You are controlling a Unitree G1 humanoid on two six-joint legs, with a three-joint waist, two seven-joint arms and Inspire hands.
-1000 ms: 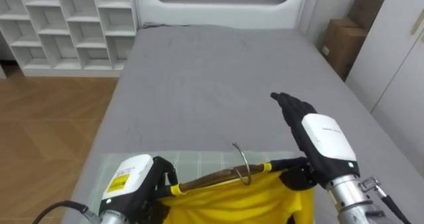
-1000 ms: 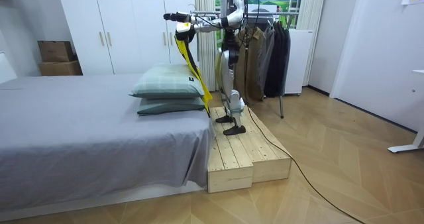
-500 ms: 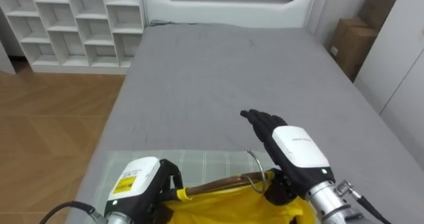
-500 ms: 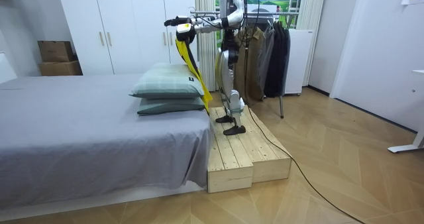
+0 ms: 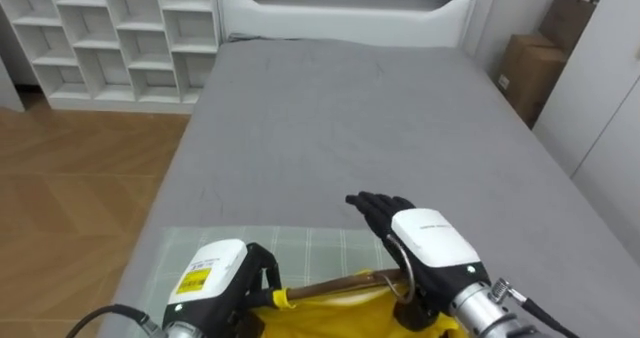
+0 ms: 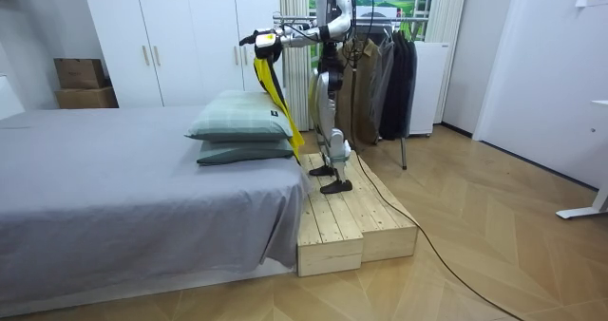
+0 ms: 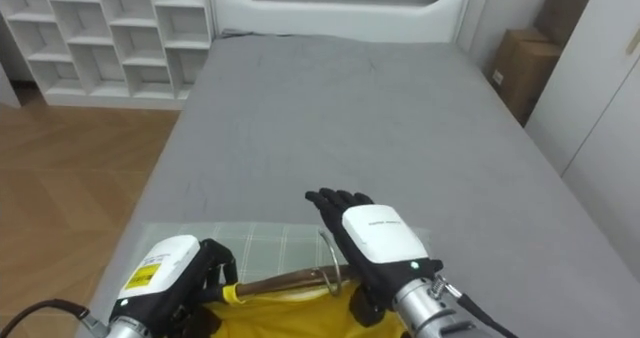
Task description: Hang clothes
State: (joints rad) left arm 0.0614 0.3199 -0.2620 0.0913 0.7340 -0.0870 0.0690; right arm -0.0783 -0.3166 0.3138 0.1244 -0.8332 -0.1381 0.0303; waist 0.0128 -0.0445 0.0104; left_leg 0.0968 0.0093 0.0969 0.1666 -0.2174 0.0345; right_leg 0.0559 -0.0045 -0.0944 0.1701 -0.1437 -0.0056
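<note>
Sliding left, right robot hand [image 5: 425, 246] meets the wooden hanger [image 5: 330, 283] at its hook [image 7: 326, 253], fingers straight; left robot hand [image 5: 215, 278] clamps its end, yellow garment [image 5: 335, 315] hanging over the bed [image 5: 330, 118]. One-sided grip could tip it.

- Hanger [image 5: 335, 282], low centre: brown wooden bar with a slight sheen. Its hook [image 7: 324, 250] is thin bare metal, grey and shiny.
- Garment [image 5: 330, 318] on it: bright yellow cloth, matt, softly creased.
- Left robot hand [image 5: 215, 278] and right robot hand [image 5: 425, 243], lower frame: smooth white plastic-looking back shells, matt black fingers.
- Pillow [image 5: 300, 246] beneath: pale green checked cloth.
- Bed [image 5: 350, 118], centre: grey matt cloth cover, faintly wrinkled. The headboard [image 5: 345, 13] is smooth and white.
- Shelf [image 5: 110, 38], upper left: smooth white boards.
- Floor [image 5: 70, 198], left: brown wood, low sheen.
- Boxes [image 5: 535, 68], upper right: plain brown cardboard.
- Platform [image 6: 347, 221], centre of the room view: pale unpainted wooden planks.
</note>
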